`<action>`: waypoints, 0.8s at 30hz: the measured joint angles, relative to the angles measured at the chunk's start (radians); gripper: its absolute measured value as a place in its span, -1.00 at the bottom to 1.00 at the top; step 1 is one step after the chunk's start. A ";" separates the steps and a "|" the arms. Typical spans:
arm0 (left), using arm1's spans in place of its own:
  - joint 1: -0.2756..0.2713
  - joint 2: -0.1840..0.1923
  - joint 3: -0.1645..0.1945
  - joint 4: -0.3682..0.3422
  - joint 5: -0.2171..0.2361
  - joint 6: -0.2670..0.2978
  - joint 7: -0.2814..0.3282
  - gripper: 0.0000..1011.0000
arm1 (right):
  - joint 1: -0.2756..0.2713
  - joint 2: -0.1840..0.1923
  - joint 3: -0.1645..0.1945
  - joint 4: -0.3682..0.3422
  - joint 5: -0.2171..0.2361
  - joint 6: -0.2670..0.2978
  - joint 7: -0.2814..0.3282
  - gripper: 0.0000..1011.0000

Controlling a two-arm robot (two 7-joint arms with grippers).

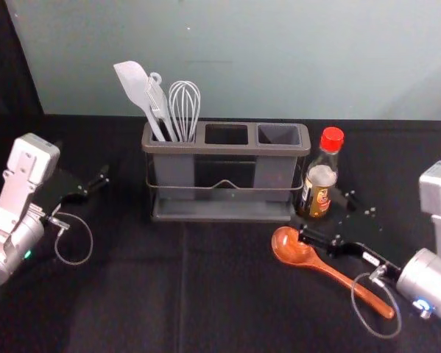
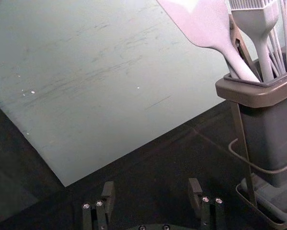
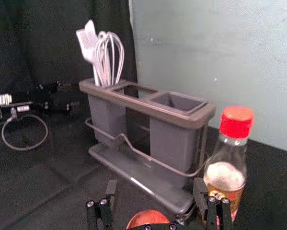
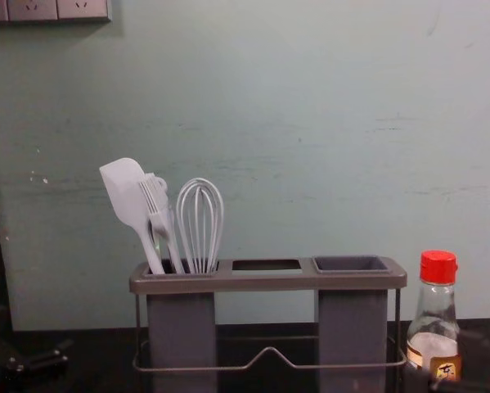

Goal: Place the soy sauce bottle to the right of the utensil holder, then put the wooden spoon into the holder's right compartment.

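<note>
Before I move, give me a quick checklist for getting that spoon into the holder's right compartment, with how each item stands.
1. Soy sauce bottle upright, right of the utensil holder: ok.
2. Right compartment free at its opening: ok, nothing sticks out of it.
3. Right gripper open for the grasp: ok, fingers apart.
4. Wooden spoon held: not ok, it lies by the holder's front right corner.
5. Right gripper clear of the bottle: cannot tell, a finger overlaps it in the right wrist view.
6. Left gripper out of the way: ok, off the holder's left side.
</note>
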 joint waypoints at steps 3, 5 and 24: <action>0.000 0.000 0.000 0.000 0.000 0.000 0.000 0.99 | 0.009 -0.005 -0.018 0.022 -0.013 0.001 0.000 0.98; 0.000 0.000 0.000 0.000 0.000 0.000 0.000 0.99 | 0.013 -0.008 -0.026 0.034 -0.019 0.002 0.000 0.98; 0.000 0.000 0.000 0.000 0.000 0.000 0.000 0.99 | 0.024 -0.019 -0.053 0.074 -0.043 0.005 -0.004 0.98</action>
